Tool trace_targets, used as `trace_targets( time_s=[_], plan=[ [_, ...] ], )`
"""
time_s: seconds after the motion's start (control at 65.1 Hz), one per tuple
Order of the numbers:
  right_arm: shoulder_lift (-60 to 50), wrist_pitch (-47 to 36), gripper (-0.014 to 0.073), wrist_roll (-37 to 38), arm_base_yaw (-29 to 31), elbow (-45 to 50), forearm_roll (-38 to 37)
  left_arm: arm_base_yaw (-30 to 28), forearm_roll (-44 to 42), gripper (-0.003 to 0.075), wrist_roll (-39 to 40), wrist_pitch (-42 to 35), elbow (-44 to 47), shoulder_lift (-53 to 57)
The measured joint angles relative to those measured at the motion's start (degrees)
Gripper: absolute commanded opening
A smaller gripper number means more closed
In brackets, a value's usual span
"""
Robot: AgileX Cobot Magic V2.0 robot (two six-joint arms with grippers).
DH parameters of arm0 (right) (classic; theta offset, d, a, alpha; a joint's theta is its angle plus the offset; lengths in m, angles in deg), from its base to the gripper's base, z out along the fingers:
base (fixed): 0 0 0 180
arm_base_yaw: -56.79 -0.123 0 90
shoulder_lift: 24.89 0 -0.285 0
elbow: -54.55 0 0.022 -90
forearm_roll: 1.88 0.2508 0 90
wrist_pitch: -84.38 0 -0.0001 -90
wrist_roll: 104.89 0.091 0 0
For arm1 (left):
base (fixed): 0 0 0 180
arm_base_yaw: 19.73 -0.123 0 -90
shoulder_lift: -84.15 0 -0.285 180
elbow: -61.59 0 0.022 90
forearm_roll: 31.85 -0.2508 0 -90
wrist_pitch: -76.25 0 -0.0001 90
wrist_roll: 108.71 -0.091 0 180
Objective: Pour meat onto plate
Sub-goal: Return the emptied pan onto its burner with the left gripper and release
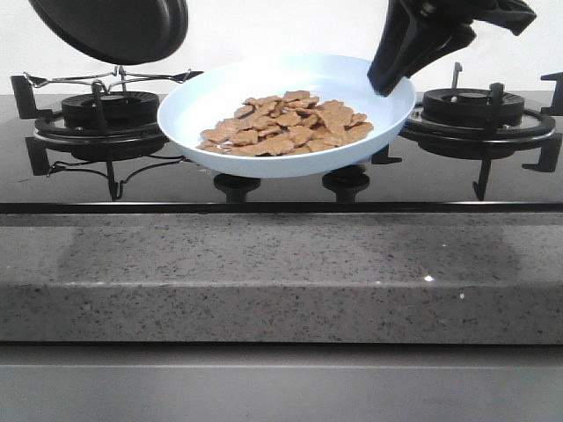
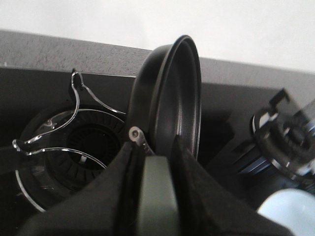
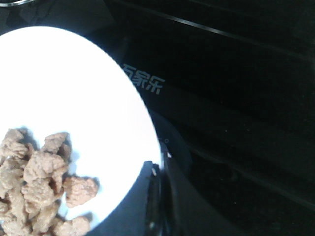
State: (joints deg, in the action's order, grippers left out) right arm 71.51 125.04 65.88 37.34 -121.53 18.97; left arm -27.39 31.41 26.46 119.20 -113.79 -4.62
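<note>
Already the heap of small orange-brown meat (image 1: 286,123) lay in the wide pale blue-white glossy plate (image 1: 220,92) pinched at its rim by my right claw (image 1: 391,81), while my left claw (image 2: 155,162), gripping the emptied black round frying pan (image 1: 114,26), hung up and leftward, apart.

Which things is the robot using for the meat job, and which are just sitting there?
For the job:
meat
plate, held by the right claw
frying pan, held by the left claw

Just there:
left burner
right burner
stove knobs
</note>
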Motion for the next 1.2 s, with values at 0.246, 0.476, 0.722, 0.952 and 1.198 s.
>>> trace_targets(
  time_s=[0.246,0.476,0.722,0.952,1.198],
  plan=[
    [0.0,0.0,-0.0069,0.0,0.0,0.0,0.0,-7.38,16.72,-0.002,0.0,6.26,-0.11,-7.18],
    [0.0,0.0,-0.0069,0.0,0.0,0.0,0.0,-9.26,24.44,-0.002,0.0,11.42,-0.19,-14.36],
    [0.0,0.0,-0.0069,0.0,0.0,0.0,0.0,-9.26,28.16,-0.002,2.48,11.9,-0.32,-20.42],
    [0.0,0.0,-0.0069,0.0,0.0,0.0,0.0,-9.95,28.03,-0.002,5.77,12.4,-0.32,-23.1],
    [0.0,0.0,-0.0069,0.0,0.0,0.0,0.0,-10.18,27.24,0.0037,6.91,13.98,-0.57,-24.18]
  ],
)
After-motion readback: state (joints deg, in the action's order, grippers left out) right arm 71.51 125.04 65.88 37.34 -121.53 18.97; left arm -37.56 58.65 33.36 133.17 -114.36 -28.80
